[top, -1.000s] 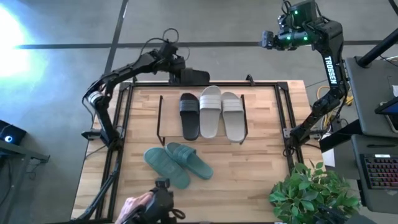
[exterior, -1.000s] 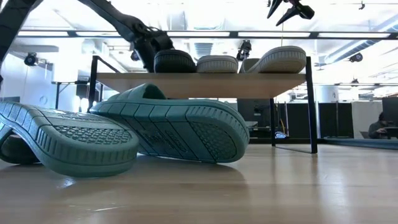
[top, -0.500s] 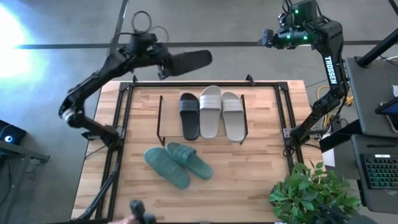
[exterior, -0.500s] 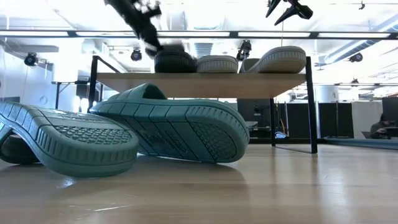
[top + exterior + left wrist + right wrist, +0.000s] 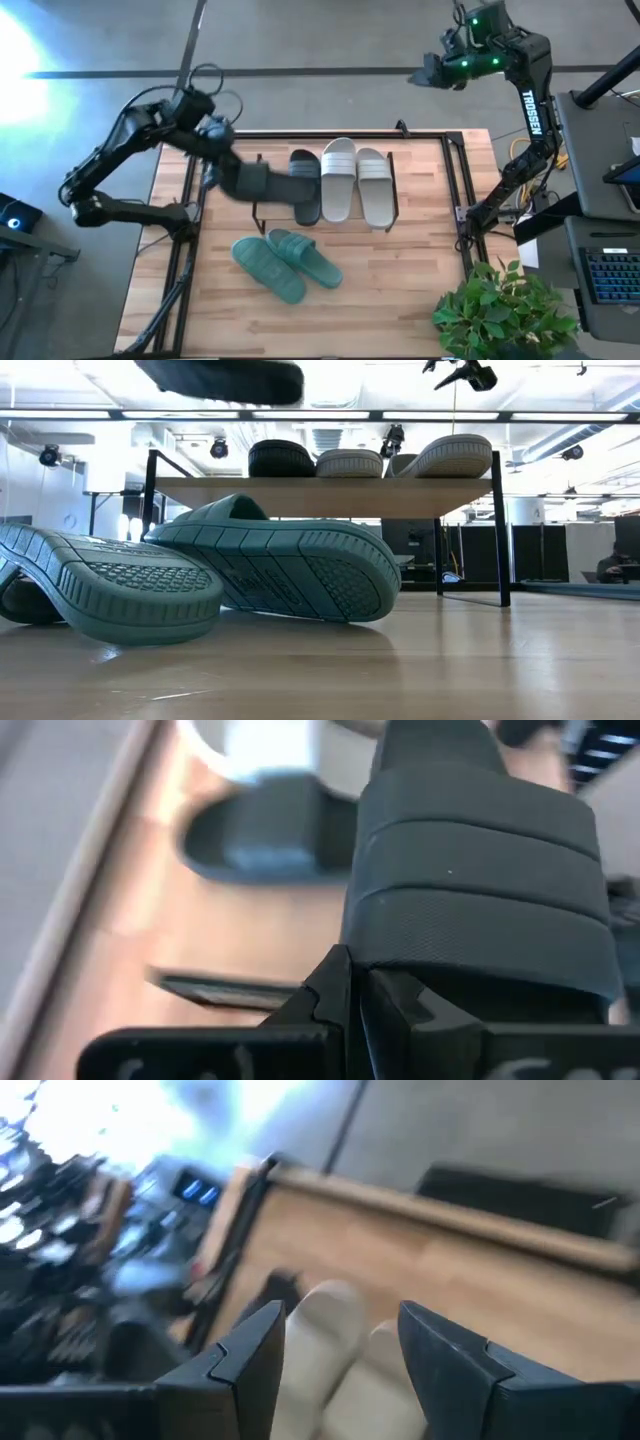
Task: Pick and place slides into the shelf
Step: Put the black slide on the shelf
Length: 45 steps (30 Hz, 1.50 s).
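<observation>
Nearest the front of the wooden desk (image 5: 400, 290): the teal-green pair of rubber slides (image 5: 285, 264) lies loose, the two overlapping, soles facing the low camera.

Behind them, the low black metal-frame shelf with a light wooden board top (image 5: 258, 190) carries three slides side by side: one black slide (image 5: 305, 190) at the left, then the white/light-grey pair (image 5: 355, 185) next to it.

My left fingers (image 5: 222, 172) are clamped tight on the second black ribbed-strap slide (image 5: 262, 184), holding it in the air over the shelf's left end, right beside the black one already on the board. From the low view it hangs clear above shelf level (image 5: 222, 378). In the left wrist view the strap (image 5: 480, 895) fills much of the frame's right half, pinched at its edge.

My right fingers (image 5: 418, 76) are apart, holding nothing, parked high beyond the desk's far right corner.

A green potted plant (image 5: 505, 310) sits at the desk's near right corner.
</observation>
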### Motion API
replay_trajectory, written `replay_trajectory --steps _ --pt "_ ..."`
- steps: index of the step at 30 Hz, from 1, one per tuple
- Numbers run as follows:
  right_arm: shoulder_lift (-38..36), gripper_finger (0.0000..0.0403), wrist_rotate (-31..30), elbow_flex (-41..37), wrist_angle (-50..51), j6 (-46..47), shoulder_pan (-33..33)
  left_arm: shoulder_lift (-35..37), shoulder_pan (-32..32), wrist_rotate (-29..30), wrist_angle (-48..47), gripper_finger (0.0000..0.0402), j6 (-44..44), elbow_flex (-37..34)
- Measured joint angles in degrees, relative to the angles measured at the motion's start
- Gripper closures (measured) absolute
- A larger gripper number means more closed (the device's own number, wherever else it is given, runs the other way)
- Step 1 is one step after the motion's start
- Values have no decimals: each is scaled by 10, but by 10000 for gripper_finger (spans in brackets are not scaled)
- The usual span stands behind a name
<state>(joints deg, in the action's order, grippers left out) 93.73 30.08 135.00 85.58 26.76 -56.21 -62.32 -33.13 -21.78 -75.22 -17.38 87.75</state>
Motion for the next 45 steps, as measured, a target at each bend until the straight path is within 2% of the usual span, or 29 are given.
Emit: replay_trajectory --steps 8,11,14,18,21,24,29,34,39,45 --pt "-4 216 130 0 40 -61 91 46 116 -119 -69 401 94 0" --pt "-2 216 146 0 1 -84 148 44 148 -118 -95 401 94 -3" --pt "6 216 149 -1 -91 -72 223 35 174 -106 -113 401 90 -22" --pt "24 216 149 -1 -211 -44 322 26 225 -90 -112 401 94 -73" --pt "37 216 146 -1 -227 -40 372 18 277 -61 -105 401 99 -120" --pt "54 216 107 -2 -190 -44 417 14 343 -28 -54 401 129 -165" --pt "98 216 53 -3 -150 -79 501 4 451 24 99 401 164 -233" --pt "137 216 -11 -3 -150 -142 563 -14 525 56 169 401 214 -259" --pt "163 216 -112 -3 -149 -219 608 -6 562 110 225 401 258 -246" --pt "173 216 -229 -3 -165 -292 650 47 562 246 264 401 244 -213"
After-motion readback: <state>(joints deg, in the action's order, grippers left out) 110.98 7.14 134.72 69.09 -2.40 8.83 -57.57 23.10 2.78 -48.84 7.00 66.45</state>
